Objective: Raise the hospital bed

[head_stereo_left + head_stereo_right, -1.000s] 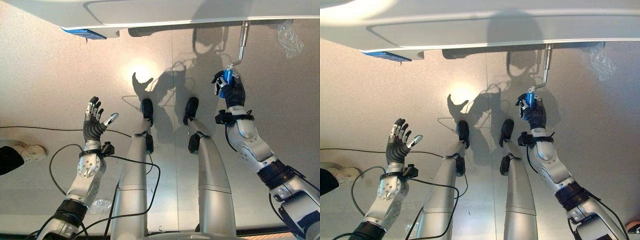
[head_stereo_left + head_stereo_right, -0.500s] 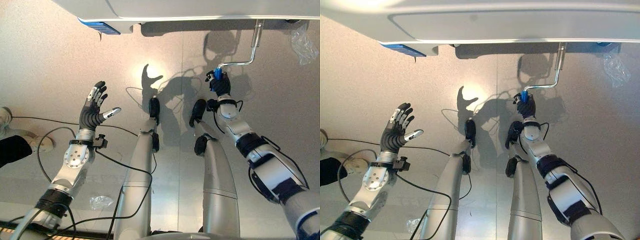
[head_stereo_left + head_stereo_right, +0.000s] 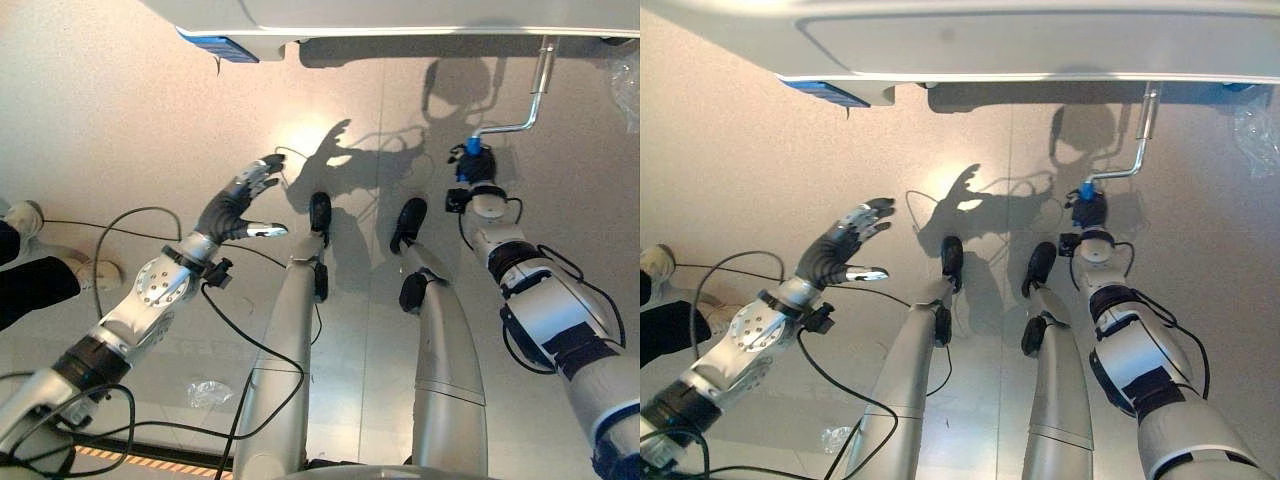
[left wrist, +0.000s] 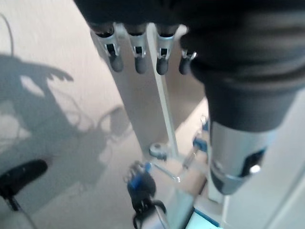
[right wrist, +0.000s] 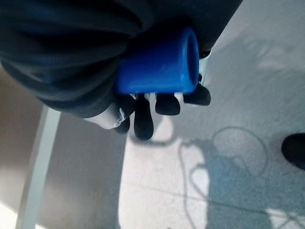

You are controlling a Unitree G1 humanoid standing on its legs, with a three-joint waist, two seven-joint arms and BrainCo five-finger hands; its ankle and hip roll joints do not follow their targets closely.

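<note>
The hospital bed's white frame [image 3: 420,14] runs along the top of the eye views. From under it hangs a silver crank rod [image 3: 541,72] that bends to a blue grip [image 3: 473,146]. My right hand [image 3: 474,168] is shut on that grip, the arm stretched out far in front of me. The right wrist view has the blue grip [image 5: 157,67] lying in the palm with the fingers [image 5: 143,121] curled round it. My left hand [image 3: 236,206] is open in the air left of the crank, fingers straight and spread, touching nothing. Its fingers [image 4: 138,57] are also straight in the left wrist view.
A person's dark trouser leg [image 3: 32,288] and white shoe [image 3: 20,214] are at the left edge. A blue label [image 3: 218,47] sits on the bed's underside. Clear plastic wrap [image 3: 630,85] lies on the floor at the top right, and a crumpled plastic piece [image 3: 205,392] lies on the floor.
The view has shifted. My right hand has turned the blue grip out to the left of the rod, arm stretching. My left hand has swung right and tilted toward the middle.
</note>
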